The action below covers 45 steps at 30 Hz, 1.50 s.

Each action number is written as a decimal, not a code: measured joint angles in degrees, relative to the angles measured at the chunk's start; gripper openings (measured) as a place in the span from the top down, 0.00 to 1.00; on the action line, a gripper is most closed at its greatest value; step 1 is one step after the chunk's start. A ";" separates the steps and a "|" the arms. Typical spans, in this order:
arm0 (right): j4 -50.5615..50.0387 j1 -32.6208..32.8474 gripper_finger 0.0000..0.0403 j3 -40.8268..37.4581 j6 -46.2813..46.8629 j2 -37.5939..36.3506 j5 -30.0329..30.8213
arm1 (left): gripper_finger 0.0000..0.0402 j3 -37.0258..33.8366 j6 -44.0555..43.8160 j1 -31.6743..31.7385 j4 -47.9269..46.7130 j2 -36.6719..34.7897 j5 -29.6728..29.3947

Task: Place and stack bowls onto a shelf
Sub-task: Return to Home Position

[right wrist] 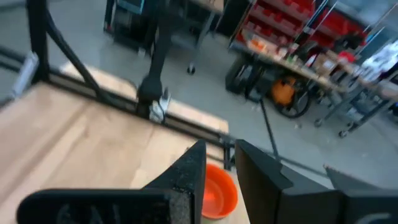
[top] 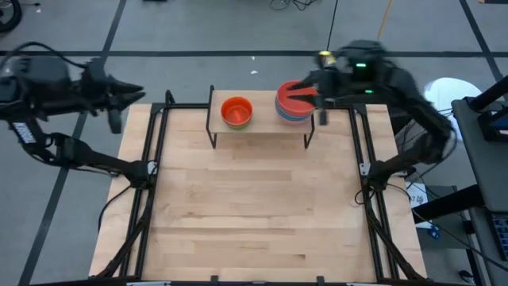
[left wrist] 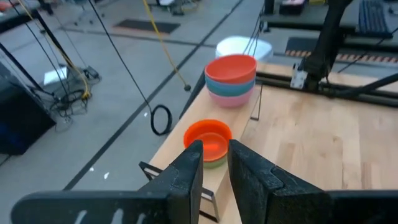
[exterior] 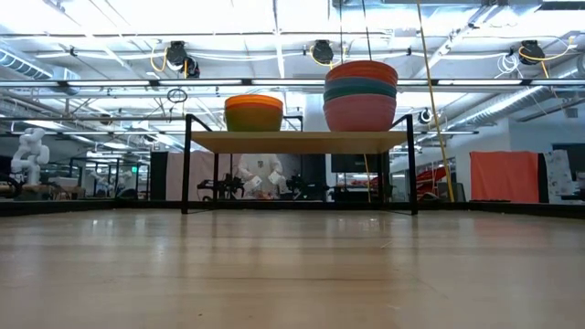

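Note:
The shelf (top: 262, 125) stands on black legs at the middle of the table's far edge. On its left part an orange bowl (top: 236, 111) sits nested in a green one (left wrist: 214, 163). On its right part stands a stack of bowls (left wrist: 230, 79): red on top, then teal, then pink, also in the low view (exterior: 360, 96). My right gripper (top: 305, 95) hovers open above that stack, pointing toward the table's left, and holds nothing; past its fingers shows the orange bowl (right wrist: 217, 190). My left gripper (top: 133, 94) is raised beyond the table's far left corner, open and empty (left wrist: 215, 163).
Black frame rails (top: 151, 159) run along the table's left and right sides (top: 367, 159). A white round object (top: 451, 91) lies on the floor beyond the far right corner. Bare tabletop (top: 254, 214) stretches from the shelf to the near edge.

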 joint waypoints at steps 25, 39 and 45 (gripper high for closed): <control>-16.86 0.56 0.81 0.04 12.32 -32.28 -0.18 | 0.80 -0.90 0.02 0.00 0.02 -17.24 0.52; -25.04 0.50 0.81 0.04 17.73 -45.56 0.17 | 0.80 -17.24 -1.09 -0.02 -0.01 -32.92 2.48; -29.90 0.29 0.81 0.00 20.82 -49.08 6.33 | 0.80 -25.20 -3.84 0.00 0.02 -41.01 7.11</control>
